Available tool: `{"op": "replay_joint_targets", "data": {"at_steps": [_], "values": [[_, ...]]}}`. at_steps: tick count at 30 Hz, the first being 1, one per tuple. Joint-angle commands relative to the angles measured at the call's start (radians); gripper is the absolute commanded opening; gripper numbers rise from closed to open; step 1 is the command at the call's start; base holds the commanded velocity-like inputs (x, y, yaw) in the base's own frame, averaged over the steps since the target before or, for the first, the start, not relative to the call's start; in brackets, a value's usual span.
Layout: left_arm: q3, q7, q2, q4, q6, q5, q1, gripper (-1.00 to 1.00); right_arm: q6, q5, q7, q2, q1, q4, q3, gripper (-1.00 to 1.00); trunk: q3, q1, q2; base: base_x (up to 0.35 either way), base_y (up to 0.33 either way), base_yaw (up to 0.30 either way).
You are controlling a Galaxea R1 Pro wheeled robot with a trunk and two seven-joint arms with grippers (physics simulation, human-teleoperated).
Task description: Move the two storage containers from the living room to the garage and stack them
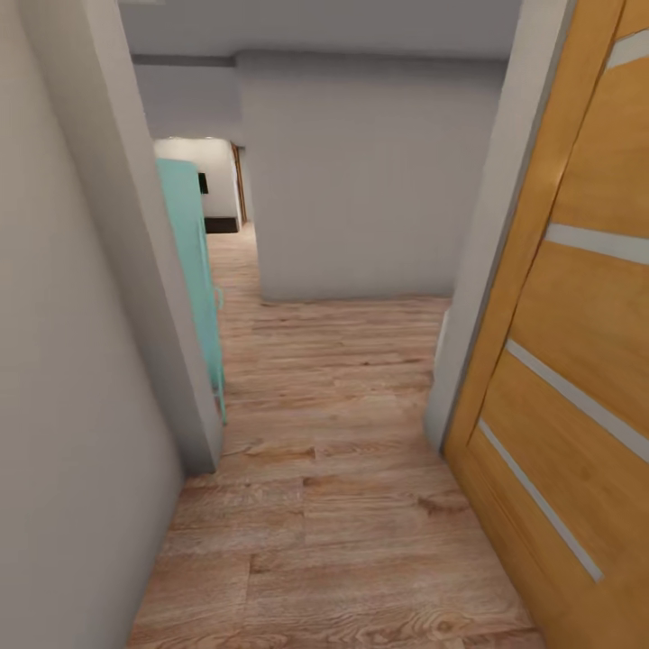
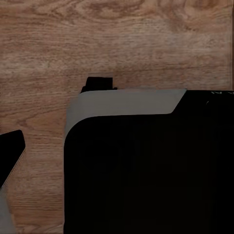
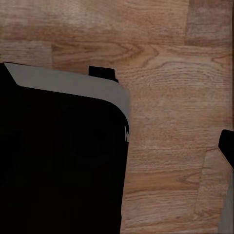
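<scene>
The two storage containers are out of view. I stand in a narrow corridor on a light wood plank floor [image 1: 342, 505], not the garage's floor. In the left wrist view a large black and grey part of my own body [image 2: 146, 170] lies over the planks, with a dark piece [image 2: 10, 151] at the frame's edge. The right wrist view has the same black body [image 3: 58, 161] and a dark piece [image 3: 227, 146] at its edge. Neither wrist view lets me judge the jaws, and nothing is seen held.
A wooden door [image 1: 577, 361] with pale stripes stands open close on the right. A grey wall corner [image 1: 135, 270] juts in on the left, with a teal piece of furniture [image 1: 194, 261] behind it. A grey wall [image 1: 361, 180] faces me; the passage continues at far left.
</scene>
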Motion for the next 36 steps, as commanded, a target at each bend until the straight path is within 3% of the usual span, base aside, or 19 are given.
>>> {"op": "replay_joint_targets", "data": {"at_steps": [1,36], "values": [[0.003,0.002,0.0,0.001,-0.004,0.001,-0.001,1.0,-0.005,-0.009,-0.001,0.001,-0.001,0.003,0.008,1.0,-0.001,0.001,0.0,0.322,0.0,0.0],[0.003,0.002,0.0,0.001,0.0,0.001,-0.001,1.0,-0.006,-0.009,-0.001,0.002,-0.001,0.003,0.01,1.0,-0.001,0.001,0.0,0.322,0.0,0.0]]}}
